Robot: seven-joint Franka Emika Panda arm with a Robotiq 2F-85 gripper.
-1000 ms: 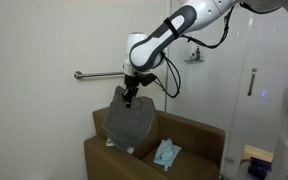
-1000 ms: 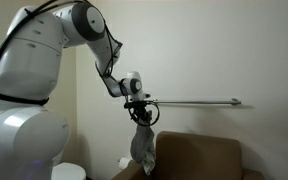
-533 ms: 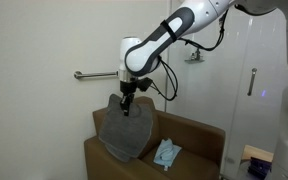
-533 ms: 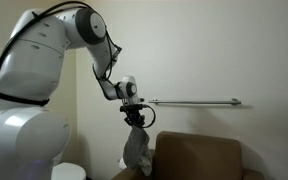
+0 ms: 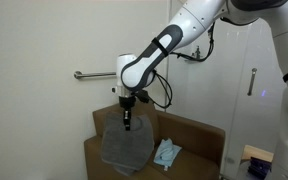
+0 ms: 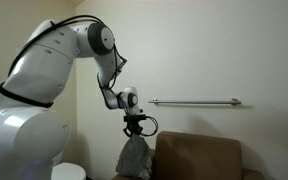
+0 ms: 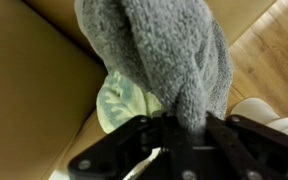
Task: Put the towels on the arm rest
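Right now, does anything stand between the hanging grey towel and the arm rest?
Nothing visible does. The gripper holds the grey towel right above the arm rest; the pale blue towel lies aside on the seat.

The dark grey towel point(image 5: 127, 150) hangs bunched from the claw point(image 5: 127, 124) over the boxy brown arm rest point(image 5: 94, 158), the pale blue-teal towel point(image 5: 166, 153) lying crumpled just beside it.

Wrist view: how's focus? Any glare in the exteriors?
Wrist view: grey towel fills the upper middle of the frame, texture readable; tool dark and blurred; teal towel soft. Both exterior views: even light, no glare, coarse detail.
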